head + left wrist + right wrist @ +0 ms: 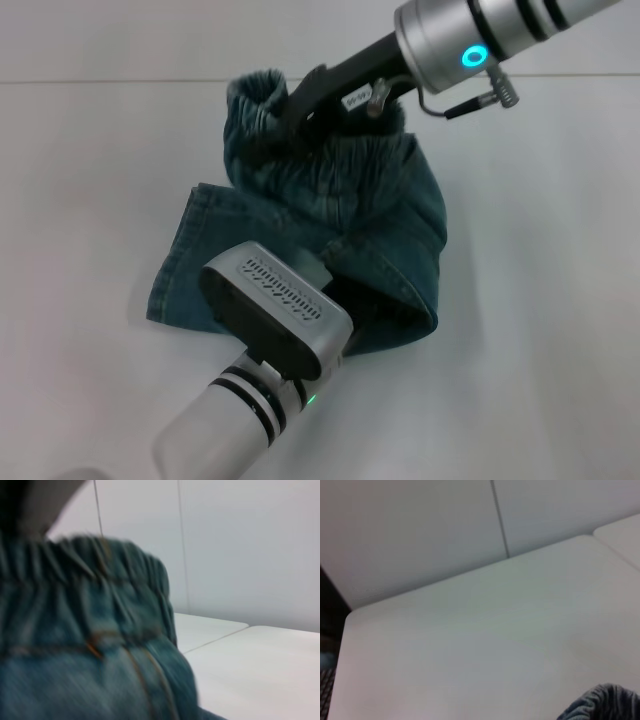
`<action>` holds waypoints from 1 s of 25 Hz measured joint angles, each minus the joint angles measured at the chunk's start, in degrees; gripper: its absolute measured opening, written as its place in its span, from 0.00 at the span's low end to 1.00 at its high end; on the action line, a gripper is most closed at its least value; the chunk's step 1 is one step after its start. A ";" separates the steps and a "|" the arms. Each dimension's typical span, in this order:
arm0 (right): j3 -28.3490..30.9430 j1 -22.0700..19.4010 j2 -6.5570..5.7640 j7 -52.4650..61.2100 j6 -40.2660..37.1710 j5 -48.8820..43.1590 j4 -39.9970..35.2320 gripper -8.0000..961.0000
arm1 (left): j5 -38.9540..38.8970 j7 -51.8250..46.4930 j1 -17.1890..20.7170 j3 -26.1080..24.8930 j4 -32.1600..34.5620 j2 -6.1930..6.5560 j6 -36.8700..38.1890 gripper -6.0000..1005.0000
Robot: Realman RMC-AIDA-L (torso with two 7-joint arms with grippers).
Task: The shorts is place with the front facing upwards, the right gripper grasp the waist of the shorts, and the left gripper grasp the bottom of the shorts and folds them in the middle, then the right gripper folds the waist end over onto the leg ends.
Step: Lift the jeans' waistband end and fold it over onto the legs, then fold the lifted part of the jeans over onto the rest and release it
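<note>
Shorts (385, 215) sit bunched mid-table (560, 300), partly folded, one flat denim panel spread toward the robot's left with its hemmed edge (172, 262) on the surface. Waist (258, 92) is lifted off the table at the far side of the shorts. Right gripper (295, 118) reaches in from the far right, arm angled down across the shorts, black claw with white sticker clenched on the waist. Left gripper is hidden under its own wrist housing (275, 310), which hovers over the near side of the shorts; arm comes up from the near-left; can't tell its jaw state. Left wrist view: gathered elastic band (85, 575) fills the left part of the frame close up. Right wrist view: mostly bare table, scrap of denim (602, 702) at the corner.
</note>
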 joint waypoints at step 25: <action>-0.85 -0.18 -0.12 -1.41 -0.27 0.24 1.20 0.13 | 0.11 4.37 13.03 -6.52 0.19 0.00 10.21 0.01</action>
